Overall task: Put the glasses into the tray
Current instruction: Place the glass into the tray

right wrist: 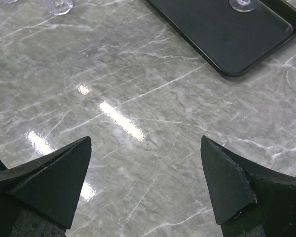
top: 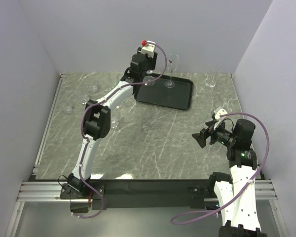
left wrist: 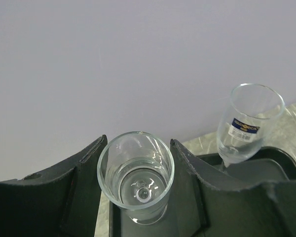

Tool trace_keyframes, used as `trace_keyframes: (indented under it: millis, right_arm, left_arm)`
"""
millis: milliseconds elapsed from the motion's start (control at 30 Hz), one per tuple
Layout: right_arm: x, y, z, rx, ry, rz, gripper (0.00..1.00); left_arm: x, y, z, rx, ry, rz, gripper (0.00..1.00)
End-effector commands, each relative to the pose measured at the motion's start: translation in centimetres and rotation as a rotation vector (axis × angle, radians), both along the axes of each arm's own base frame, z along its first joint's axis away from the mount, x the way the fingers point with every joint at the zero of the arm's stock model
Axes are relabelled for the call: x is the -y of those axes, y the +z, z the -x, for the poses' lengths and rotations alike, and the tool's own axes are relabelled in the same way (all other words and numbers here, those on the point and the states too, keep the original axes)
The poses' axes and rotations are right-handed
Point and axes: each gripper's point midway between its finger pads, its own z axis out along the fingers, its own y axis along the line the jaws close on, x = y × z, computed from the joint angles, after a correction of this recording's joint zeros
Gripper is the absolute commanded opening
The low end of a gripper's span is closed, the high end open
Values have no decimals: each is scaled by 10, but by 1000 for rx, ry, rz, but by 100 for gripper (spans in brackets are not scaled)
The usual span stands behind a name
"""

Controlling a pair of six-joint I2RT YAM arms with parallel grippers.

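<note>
One stemmed glass point(top: 171, 69) stands in the tray point(top: 181, 98) at the bench's point(top: 153, 143) far edge. Left gripper point(top: 148, 79) clamps a second glass point(left wrist: 135, 173) over it; right gripper point(right wrist: 145, 168) gapes empty. Several glasses point(top: 69, 109) sit outside.

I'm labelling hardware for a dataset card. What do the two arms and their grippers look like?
Both the left arm and right arm have white links, black joint housings and a looping purple cable. The left gripper and right gripper have matte black wedge-shaped fingers. A red knob tops the left wrist.
</note>
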Motion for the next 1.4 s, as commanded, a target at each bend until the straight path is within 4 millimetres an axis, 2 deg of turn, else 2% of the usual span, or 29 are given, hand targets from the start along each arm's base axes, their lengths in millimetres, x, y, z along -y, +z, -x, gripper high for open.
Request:
trace_keyframes:
  millis: [0,300,667,967,1167,1367]
  right_arm:
    - [1,20,-4,55,4,12,97]
    - [1,20,-4,53,5,15,97]
    - [3,20,-5,53,-3,17,97]
    - [4,19,-6,52,-11,21,97]
    - [5,18,-6,50,-13,23,97]
    - [5,18,-6,50,-15,23,97]
  left_arm:
    - [-8,72,-4,196,43,99,1]
    - [-8,63,-12,204,52,132,4]
    - [-8,43,-17,175,63,129,20]
    - [-8,30,-19,154,60,131,25]
    - [-8,27,-21,154,63,131,38]
    - [-6,25,-22,141,60,177,44]
